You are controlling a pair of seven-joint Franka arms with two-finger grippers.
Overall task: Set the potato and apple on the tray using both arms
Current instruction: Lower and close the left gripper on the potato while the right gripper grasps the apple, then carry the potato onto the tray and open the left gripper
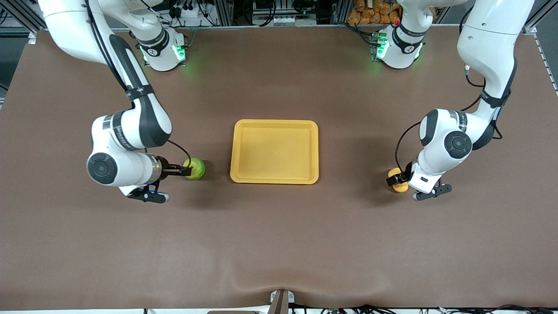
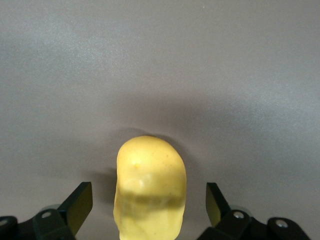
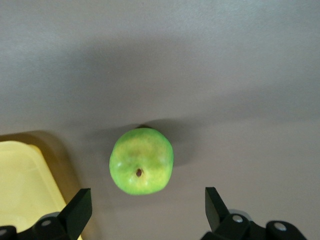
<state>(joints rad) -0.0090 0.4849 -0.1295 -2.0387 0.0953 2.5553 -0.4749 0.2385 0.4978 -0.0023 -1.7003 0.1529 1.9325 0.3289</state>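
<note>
The green apple [image 1: 197,168] lies on the table beside the tray [image 1: 274,123], toward the right arm's end. My right gripper [image 1: 187,170] is held up over the apple and open. In the right wrist view the apple [image 3: 141,160] sits just ahead of the open gripper [image 3: 148,200], touching neither finger. The yellow potato [image 1: 400,186] lies toward the left arm's end. My left gripper [image 1: 397,179] is low over it and open. In the left wrist view the potato [image 2: 150,190] sits between the spread fingers of the gripper [image 2: 150,202], with a gap on each side.
The tray holds nothing and lies at the table's middle; its corner shows in the right wrist view [image 3: 20,185]. The brown table surface [image 1: 279,244] is bare around both foods. The arm bases [image 1: 163,52] stand at the table's back edge.
</note>
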